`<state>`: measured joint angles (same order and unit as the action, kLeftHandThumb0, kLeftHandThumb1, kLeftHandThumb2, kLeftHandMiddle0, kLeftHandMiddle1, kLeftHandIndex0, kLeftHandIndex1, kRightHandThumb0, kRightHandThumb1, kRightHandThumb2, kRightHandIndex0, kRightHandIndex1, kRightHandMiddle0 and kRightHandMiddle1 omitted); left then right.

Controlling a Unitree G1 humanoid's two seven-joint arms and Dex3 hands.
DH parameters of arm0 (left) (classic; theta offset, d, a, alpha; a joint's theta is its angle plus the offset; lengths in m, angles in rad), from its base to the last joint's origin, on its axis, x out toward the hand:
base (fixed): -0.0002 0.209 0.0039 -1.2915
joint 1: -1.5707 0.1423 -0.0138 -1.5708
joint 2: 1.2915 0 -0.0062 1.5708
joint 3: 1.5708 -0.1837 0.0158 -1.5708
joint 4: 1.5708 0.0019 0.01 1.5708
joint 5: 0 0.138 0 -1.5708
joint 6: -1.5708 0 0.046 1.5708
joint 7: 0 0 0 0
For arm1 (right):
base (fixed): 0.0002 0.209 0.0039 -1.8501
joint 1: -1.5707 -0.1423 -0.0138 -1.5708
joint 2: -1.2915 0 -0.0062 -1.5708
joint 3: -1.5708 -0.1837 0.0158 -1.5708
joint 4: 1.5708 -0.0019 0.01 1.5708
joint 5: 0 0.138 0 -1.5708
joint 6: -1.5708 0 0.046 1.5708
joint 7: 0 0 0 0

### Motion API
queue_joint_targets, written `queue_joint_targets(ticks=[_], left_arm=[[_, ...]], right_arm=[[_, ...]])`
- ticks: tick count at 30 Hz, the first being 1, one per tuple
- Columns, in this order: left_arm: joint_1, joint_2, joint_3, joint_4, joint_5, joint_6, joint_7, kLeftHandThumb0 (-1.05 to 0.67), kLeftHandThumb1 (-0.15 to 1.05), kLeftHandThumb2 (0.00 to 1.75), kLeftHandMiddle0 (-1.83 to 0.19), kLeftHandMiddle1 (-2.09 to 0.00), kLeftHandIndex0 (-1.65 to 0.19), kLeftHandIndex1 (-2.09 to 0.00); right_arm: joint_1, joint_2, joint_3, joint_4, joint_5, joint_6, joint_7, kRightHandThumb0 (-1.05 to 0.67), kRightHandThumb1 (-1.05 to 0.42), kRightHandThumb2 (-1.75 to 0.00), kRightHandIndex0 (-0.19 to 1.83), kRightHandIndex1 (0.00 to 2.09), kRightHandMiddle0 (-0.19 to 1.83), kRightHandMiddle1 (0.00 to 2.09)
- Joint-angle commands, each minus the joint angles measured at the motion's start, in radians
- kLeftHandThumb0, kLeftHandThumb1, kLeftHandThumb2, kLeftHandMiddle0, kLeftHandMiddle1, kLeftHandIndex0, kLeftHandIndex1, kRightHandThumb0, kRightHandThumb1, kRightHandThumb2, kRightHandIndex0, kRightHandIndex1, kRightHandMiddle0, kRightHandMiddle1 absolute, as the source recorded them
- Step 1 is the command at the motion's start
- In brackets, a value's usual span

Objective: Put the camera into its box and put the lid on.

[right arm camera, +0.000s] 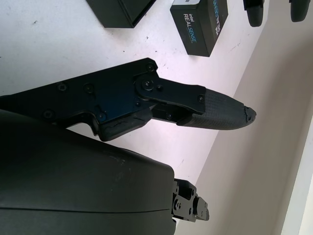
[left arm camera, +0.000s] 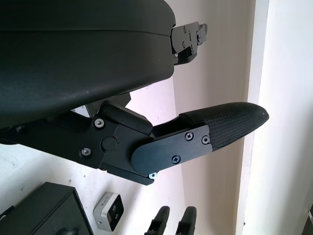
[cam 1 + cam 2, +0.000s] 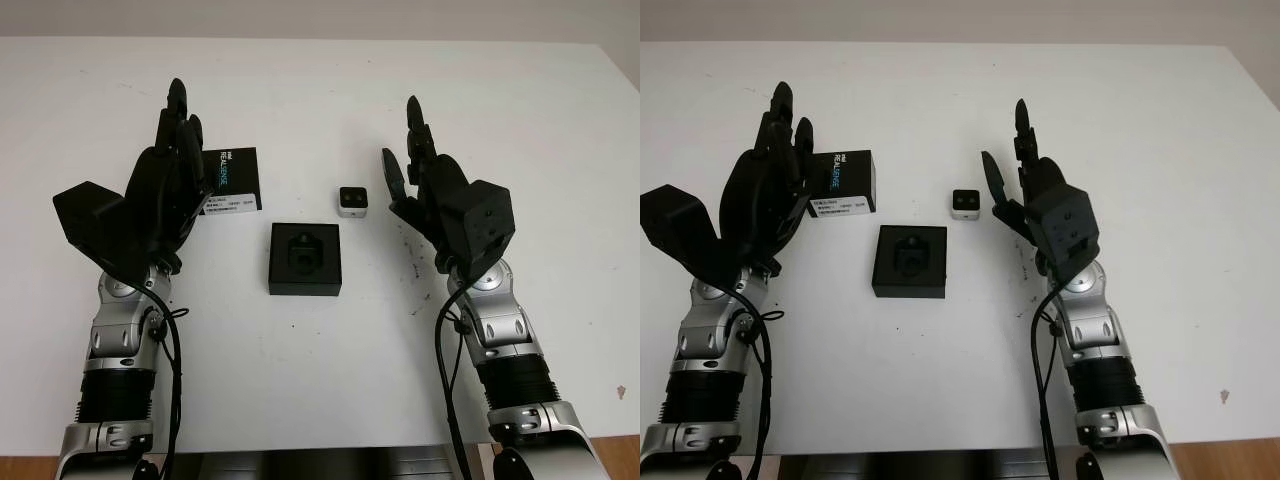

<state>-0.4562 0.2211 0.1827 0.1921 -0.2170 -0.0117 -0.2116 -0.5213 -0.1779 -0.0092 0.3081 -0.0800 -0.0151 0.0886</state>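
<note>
Six items, largest first. White surface [image 3: 320, 90] — carries everything. Left hand [image 3: 165, 190] — raised above the surface's left side, open, holding nothing, just beside the lid. Right hand [image 3: 430, 185] — raised at right, open and holding nothing, nearest the camera, so likely the one to pick it. Box [image 3: 305, 259] — black, open, recess facing up, centred between the hands to receive the camera. Lid [image 3: 231, 180] — printed sleeve, lying left of the box. Camera [image 3: 352, 201] — small, silver-edged, on the surface just beyond the box's right corner, not yet packed.
</note>
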Motion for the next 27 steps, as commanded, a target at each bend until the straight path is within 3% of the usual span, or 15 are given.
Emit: queue_joint_targets(ticks=[1,10,14,16,18,21,27], left_arm=[[-0.020,0.002,0.004,0.001,-0.004,-0.004,-0.002,-0.85,1.05,0.76,0.19,0.00,0.19,0.00],[-0.013,-0.009,-0.001,-0.005,0.001,-0.007,0.011,-0.85,1.05,0.78,0.19,0.00,0.19,0.00],[0.003,-0.010,0.002,-0.023,-0.005,-0.004,0.009,-0.84,1.05,0.76,0.19,0.00,0.19,0.00],[0.004,-0.012,0.003,-0.028,-0.006,-0.004,0.009,-0.84,1.05,0.75,0.19,0.00,0.19,0.00],[0.000,-0.012,0.000,-0.035,-0.003,0.003,0.012,-0.84,1.05,0.76,0.19,0.00,0.19,0.00],[-0.006,-0.013,-0.003,-0.039,-0.003,0.011,0.013,-0.84,1.05,0.77,0.19,0.00,0.19,0.00],[0.004,-0.013,-0.001,-0.051,-0.007,0.020,0.012,-0.85,1.05,0.76,0.19,0.00,0.19,0.00]], right_arm=[[-0.009,-0.006,-0.002,-0.010,0.002,0.006,0.002,-0.82,-1.05,-0.63,-0.19,0.00,-0.19,0.00],[-0.008,-0.007,-0.007,-0.009,0.018,0.006,0.024,-0.79,-1.05,-0.64,-0.19,0.00,-0.19,0.00],[-0.011,-0.036,-0.005,-0.018,-0.005,-0.021,0.025,-0.79,-1.05,-0.53,-0.17,0.02,-0.19,0.02],[-0.021,-0.045,-0.015,-0.014,-0.001,-0.045,0.027,-0.77,-1.05,-0.35,-0.10,0.06,-0.12,0.05],[-0.043,-0.092,-0.007,-0.019,-0.033,-0.084,0.041,-0.71,-1.01,-0.16,0.01,0.10,-0.03,0.09],[-0.088,-0.160,0.013,-0.029,-0.106,-0.117,0.049,-0.70,-0.93,-0.05,0.14,0.15,0.09,0.13],[-0.199,-0.293,0.083,0.016,-0.255,-0.152,0.109,-0.74,-0.84,-0.03,0.25,0.20,0.21,0.20]])
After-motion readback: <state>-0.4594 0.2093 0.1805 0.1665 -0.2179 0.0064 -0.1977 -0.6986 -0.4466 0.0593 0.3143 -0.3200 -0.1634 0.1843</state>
